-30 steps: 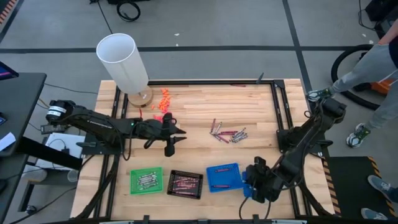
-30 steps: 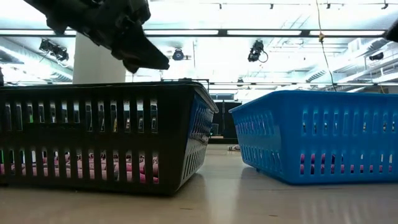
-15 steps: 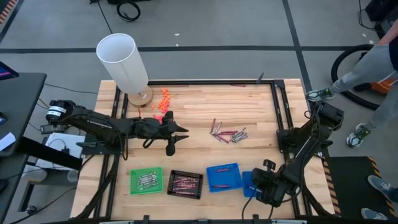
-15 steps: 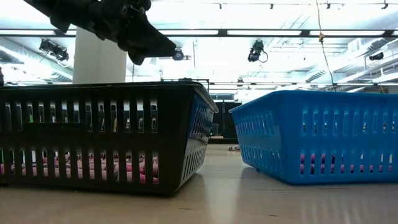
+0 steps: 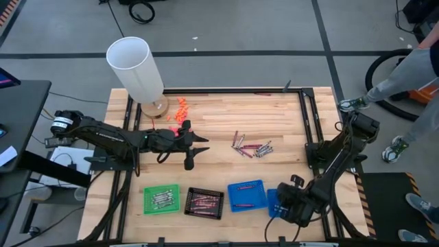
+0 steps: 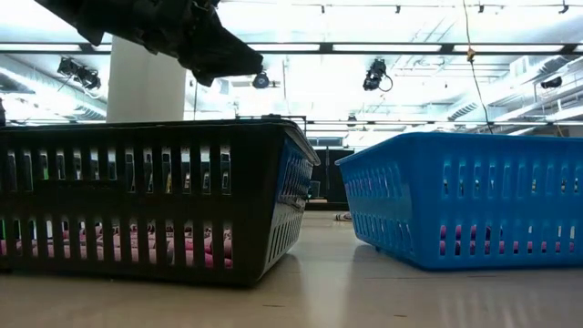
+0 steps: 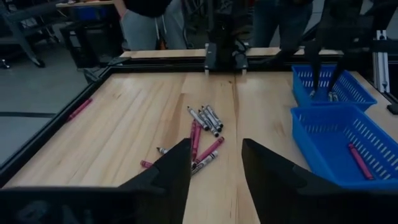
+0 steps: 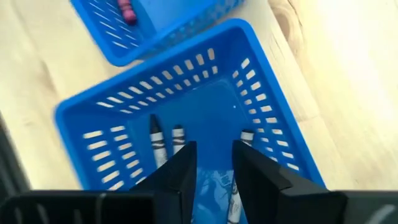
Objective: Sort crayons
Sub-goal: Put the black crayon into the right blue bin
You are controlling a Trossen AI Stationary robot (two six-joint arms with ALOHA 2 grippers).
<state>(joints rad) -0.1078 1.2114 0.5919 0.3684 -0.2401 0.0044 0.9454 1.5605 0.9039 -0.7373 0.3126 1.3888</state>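
We count four trays [image 5: 160, 200]: green, black, two blue. Crayons [image 5: 250, 147] lie in loose pile mid-table. Left gripper [image 5: 197, 149] spread, empty. Right gripper [image 8: 214, 163] spread over small blue tray [image 8: 273, 124], three grey crayons inside.

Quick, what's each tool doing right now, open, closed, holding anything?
Left tool: open, empty, facing the crayon pile.
Right tool: open, empty, over a blue tray.

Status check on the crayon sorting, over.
Left gripper open, empty, short of the loose crayons mid-table. Right gripper open above the small blue tray, grey crayons inside. Nothing blocking the pile.
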